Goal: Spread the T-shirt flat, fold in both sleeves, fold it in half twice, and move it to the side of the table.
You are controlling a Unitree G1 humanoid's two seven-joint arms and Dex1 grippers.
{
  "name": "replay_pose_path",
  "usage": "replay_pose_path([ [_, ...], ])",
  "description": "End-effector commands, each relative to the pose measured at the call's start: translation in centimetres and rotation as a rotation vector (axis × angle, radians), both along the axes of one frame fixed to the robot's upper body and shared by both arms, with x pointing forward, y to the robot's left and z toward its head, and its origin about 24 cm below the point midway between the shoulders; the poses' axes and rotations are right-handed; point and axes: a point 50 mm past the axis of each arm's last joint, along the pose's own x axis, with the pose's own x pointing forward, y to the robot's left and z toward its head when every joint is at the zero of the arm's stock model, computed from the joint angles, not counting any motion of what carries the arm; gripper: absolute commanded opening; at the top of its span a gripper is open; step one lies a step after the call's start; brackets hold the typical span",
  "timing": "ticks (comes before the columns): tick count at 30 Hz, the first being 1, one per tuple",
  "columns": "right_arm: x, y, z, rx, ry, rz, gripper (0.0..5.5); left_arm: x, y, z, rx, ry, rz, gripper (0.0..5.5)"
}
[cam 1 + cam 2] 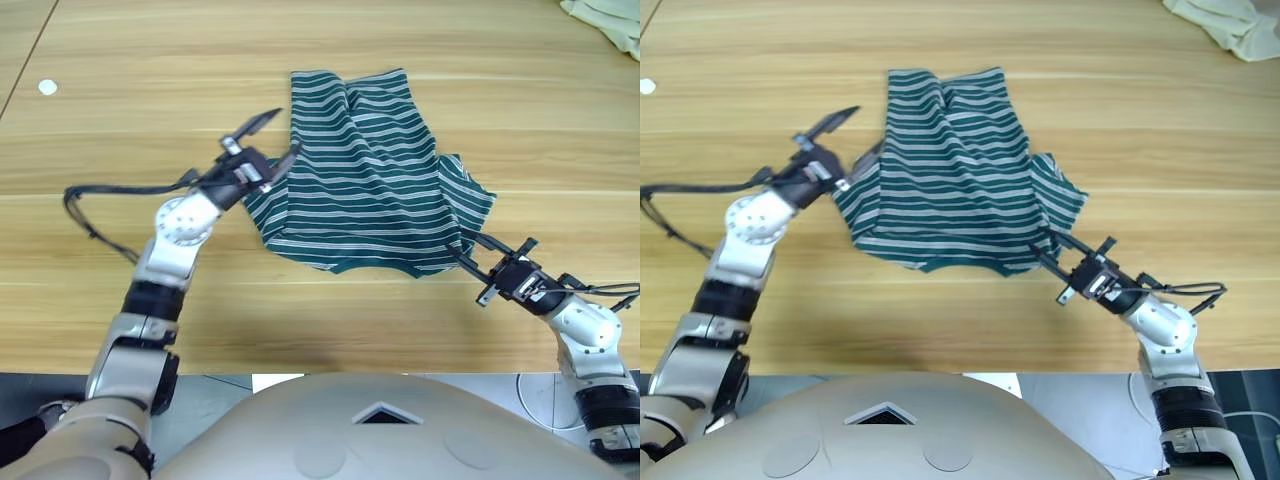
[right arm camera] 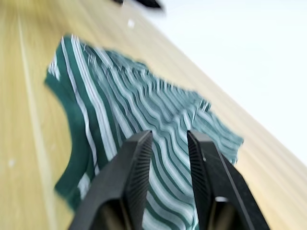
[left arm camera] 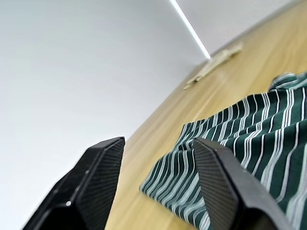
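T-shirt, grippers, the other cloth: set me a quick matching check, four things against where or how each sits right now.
1 T-shirt
2 left gripper
3 right gripper
4 pale cloth

a far right corner of the table
b open, at the shirt's left edge
c rumpled, mid-table
d at the shirt's near right corner

Pairs: 1-c, 2-b, 3-d, 4-a.

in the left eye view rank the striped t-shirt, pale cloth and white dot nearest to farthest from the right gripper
1. T-shirt, at the tips of the right gripper.
2. Pale cloth, far right corner.
3. White dot, far left.
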Motion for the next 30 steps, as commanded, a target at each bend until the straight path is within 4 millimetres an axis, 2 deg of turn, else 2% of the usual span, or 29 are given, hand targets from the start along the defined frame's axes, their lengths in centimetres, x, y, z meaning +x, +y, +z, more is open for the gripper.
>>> replay_pose_path([
  [1,1.1,0.7,1.0,0.041,-0.045,0.034,1.33,-0.8,-2.1,-3.7,0.247,0.098,-0.179,2.65],
  [4,0.9,0.7,1.9,0.078,-0.074,0.046,1.33,-3.1,-1.5,-6.7,0.352,0.205,-0.277,2.65],
  [7,1.3,1.0,2.5,0.098,-0.101,0.06,1.33,-3.8,0.4,-8.6,0.403,0.264,-0.201,2.65],
  [9,2.1,1.2,2.7,0.088,-0.111,0.056,1.33,-5.1,1.7,-9.6,0.386,0.315,-0.181,2.65],
  [13,4.2,1.3,2.3,0.021,-0.104,0.033,1.33,-8.3,3.7,-9.4,0.267,0.356,-0.158,2.65],
  [15,5.9,1.5,2.5,-0.022,-0.133,-0.009,1.33,-9.5,4.7,-9.1,0.24,0.37,-0.132,2.65],
  [17,7.7,1.8,2.9,-0.063,-0.174,-0.052,1.33,-10.9,4.7,-8.7,0.206,0.387,-0.142,2.65],
  [20,11.5,2.9,4.0,-0.128,-0.238,-0.137,1.33,-13.3,3.7,-8.3,0.147,0.429,-0.209,2.65],
  [22,14.3,3.6,4.8,-0.167,-0.265,-0.203,1.33,-13.1,3.8,-8.3,0.14,0.426,-0.179,2.65],
  [25,17.5,5.7,5.2,-0.221,-0.278,-0.24,1.33,-11.2,3.9,-7.8,0.1,0.343,-0.082,2.65],
  [27,17.9,6.8,5.1,-0.217,-0.29,-0.224,1.33,-10.0,4.1,-7.0,0.068,0.277,-0.025,2.65],
  [30,17.2,7.1,4.4,-0.219,-0.295,-0.197,1.33,-9.1,5.1,-6.0,0.058,0.204,0.063,2.65],
])
